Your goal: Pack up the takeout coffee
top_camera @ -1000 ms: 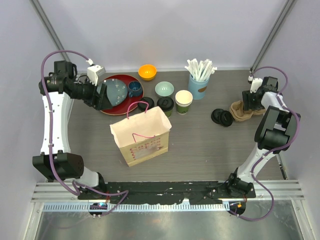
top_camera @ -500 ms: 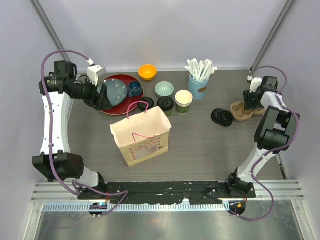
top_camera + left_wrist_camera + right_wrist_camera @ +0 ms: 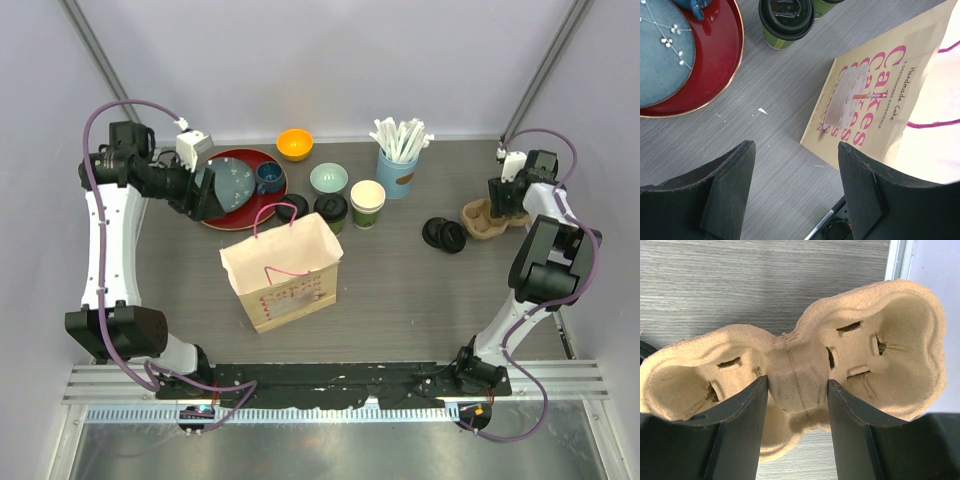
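Right claw [image 3: 797,387] has just closed in on the pulp cup carrier [image 3: 880,340] at three o'clock, pinching its middle, seemingly ready to lift; left claw [image 3: 796,150] hangs spread.

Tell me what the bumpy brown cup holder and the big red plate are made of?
The cup holder looks like molded paper pulp: a dull, rough beige surface with ragged slits and soft pressed curves. The red plate is smooth and glossy with a thin coppery rim. It could be glazed ceramic or lacquer, but the look alone cannot settle which.
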Tool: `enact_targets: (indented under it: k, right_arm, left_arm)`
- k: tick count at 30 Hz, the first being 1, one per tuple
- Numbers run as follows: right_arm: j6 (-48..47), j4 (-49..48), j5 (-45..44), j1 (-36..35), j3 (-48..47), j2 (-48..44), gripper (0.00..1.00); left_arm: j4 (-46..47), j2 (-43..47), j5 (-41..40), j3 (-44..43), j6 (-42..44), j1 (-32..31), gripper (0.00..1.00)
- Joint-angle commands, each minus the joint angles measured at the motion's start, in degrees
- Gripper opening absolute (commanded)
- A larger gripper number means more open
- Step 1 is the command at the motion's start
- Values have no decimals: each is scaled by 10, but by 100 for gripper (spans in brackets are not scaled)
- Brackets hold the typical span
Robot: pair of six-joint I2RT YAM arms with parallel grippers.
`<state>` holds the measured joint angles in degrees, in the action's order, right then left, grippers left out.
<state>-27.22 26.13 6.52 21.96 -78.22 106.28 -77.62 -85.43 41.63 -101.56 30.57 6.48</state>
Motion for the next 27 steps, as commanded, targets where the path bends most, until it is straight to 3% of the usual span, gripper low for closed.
enact_targets:
  k: [1,10,16,21,27]
  right_arm:
    - [0,-30,-2,-2,-11,-48,54]
    - [2,-30,9,-3,-4,-32,60]
    - [0,-31,9,-3,-7,-34,55]
    - [-15,-23,9,-4,-17,-12,61]
    - [-15,0,12,-4,-41,19,56]
  left_arm:
    - [-58,8,10,-20,10,-2,71]
    - [-61,11,8,-20,14,-3,71]
    - [-62,9,9,-22,15,-3,71]
    - [-64,10,9,-22,16,-4,71]
    - [-70,11,6,-24,20,-3,71]
